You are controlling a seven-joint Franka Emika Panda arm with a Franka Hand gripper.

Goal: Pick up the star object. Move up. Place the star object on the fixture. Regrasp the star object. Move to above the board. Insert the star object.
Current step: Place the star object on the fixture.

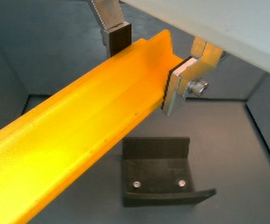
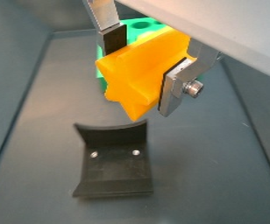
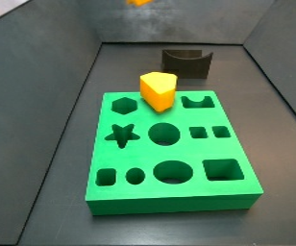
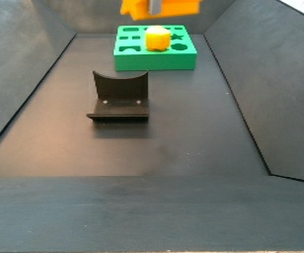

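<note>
My gripper (image 1: 148, 63) is shut on the star object (image 1: 79, 131), an orange-yellow prism held lying level between the silver fingers. In a wrist view its star-shaped end (image 2: 138, 80) faces the camera, with the gripper (image 2: 145, 66) around it. It hangs in the air above the dark fixture (image 1: 159, 171), clear of it; the fixture also shows in a wrist view (image 2: 111, 162). In both side views the star object (image 3: 139, 2) (image 4: 159, 8) sits at the frame's upper edge, high over the fixture (image 3: 185, 61) (image 4: 117, 96). The green board (image 3: 125, 159) (image 4: 135, 61) lies beyond the fixture.
A stubby yellow wedge block (image 3: 158, 91) (image 4: 156, 39) stands on the board near its hexagon hole. The star-shaped hole (image 3: 124, 134) is open. Grey sloping walls (image 4: 23, 89) enclose the dark floor on all sides.
</note>
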